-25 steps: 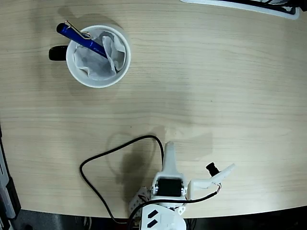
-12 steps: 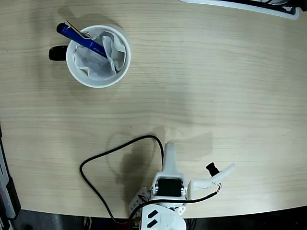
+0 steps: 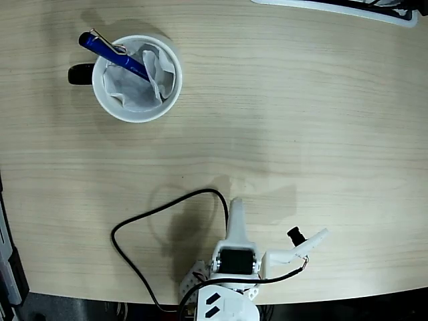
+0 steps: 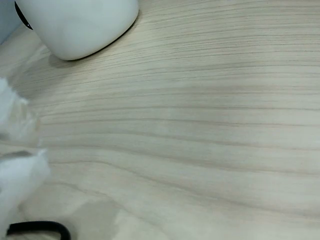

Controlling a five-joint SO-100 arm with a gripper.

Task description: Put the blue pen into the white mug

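Pen and mug are together at the upper left of the fixed view. The blue pen (image 3: 114, 55) stands tilted inside the white mug (image 3: 137, 78), with its lower end in the crumpled white tissue (image 3: 144, 77) and its upper end with the silver clip leaning over the rim at the upper left. The black handle (image 3: 80, 73) of the mug points to the left.

The white arm (image 3: 235, 257) is folded at the bottom edge of the wooden table (image 3: 287, 114), well apart from the mug. The gripper (image 3: 274, 231) holds nothing; one white finger points up the picture and the other points to the right, so the jaws are spread wide. A black cable (image 3: 160, 214) makes a loop on the table just left of the arm.

In the wrist view, the mug (image 4: 80, 22) is at the top left, and blurred white parts of the gripper (image 4: 15, 165) are at the left edge.
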